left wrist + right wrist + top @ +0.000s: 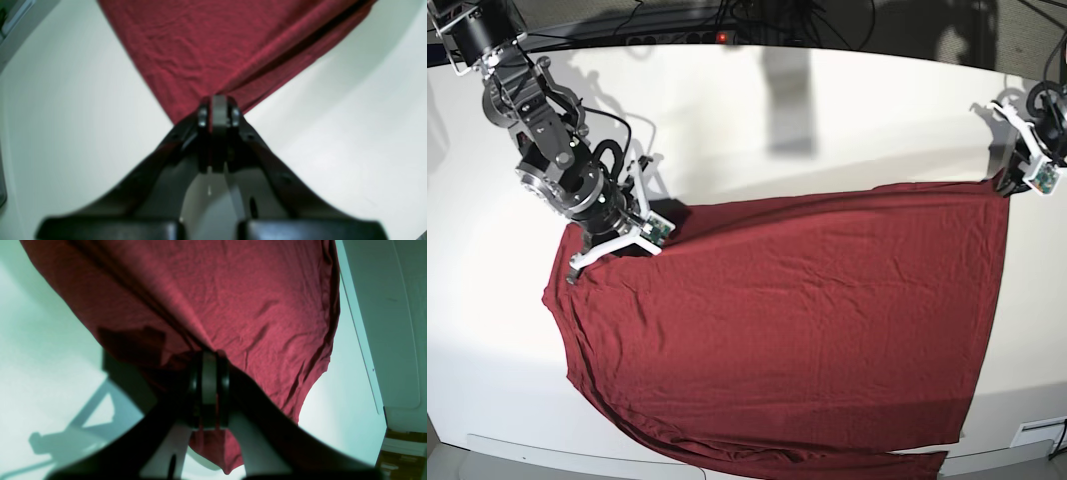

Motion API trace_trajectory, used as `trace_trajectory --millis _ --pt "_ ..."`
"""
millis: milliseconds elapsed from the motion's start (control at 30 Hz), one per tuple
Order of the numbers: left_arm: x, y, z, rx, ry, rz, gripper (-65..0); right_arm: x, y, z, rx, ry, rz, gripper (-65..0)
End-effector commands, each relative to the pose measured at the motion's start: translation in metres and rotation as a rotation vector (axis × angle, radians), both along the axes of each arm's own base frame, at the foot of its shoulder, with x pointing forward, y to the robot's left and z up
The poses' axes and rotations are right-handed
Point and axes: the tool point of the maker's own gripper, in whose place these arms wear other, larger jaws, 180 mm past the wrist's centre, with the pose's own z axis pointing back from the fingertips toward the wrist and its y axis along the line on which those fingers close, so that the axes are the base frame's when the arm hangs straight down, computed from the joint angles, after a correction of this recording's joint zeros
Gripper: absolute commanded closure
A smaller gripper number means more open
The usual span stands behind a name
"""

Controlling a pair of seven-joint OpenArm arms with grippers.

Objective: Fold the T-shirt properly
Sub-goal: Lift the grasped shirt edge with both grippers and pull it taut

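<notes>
Maroon cloth covers most of the white tabletop [757, 110]: the shirt [787, 330] lies spread nearly flat, and its near hem spills over the tabletop's front edge. Light creases run across it, with a longer fold line near its left side in the base view. At the shirt's far corner on that side, the right gripper [208, 373] is closed, its jaws pinching a bunched bit of shirt; the arm's body stands over that corner. At the opposite far corner, the left gripper [218, 106] is likewise closed tight on the shirt's edge, pulling the cloth into a taut point. Beyond the shirt the tabletop is bare white up to its far edge, where dark cables [677, 35] lie.
</notes>
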Motion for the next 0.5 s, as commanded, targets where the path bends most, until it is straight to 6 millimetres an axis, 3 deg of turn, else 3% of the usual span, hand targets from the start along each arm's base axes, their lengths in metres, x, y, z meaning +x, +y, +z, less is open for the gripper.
trace_trajectory --millis 0,233,467 --pt "0.01 0.004 0.017 -0.003 -0.055 -0.003 0.0 0.01 -0.004 0.013 0.0 -0.042 -0.007 0.0" --pt "0.029 0.001 0.029 -0.014 -0.106 0.009 0.0 0.015 -0.015 -0.009 -0.007 0.007 -0.056 0.0" --pt "0.048 0.001 0.025 -0.036 -0.132 0.053 0.0 0.043 -0.01 -0.016 0.038 0.011 -0.104 0.0"
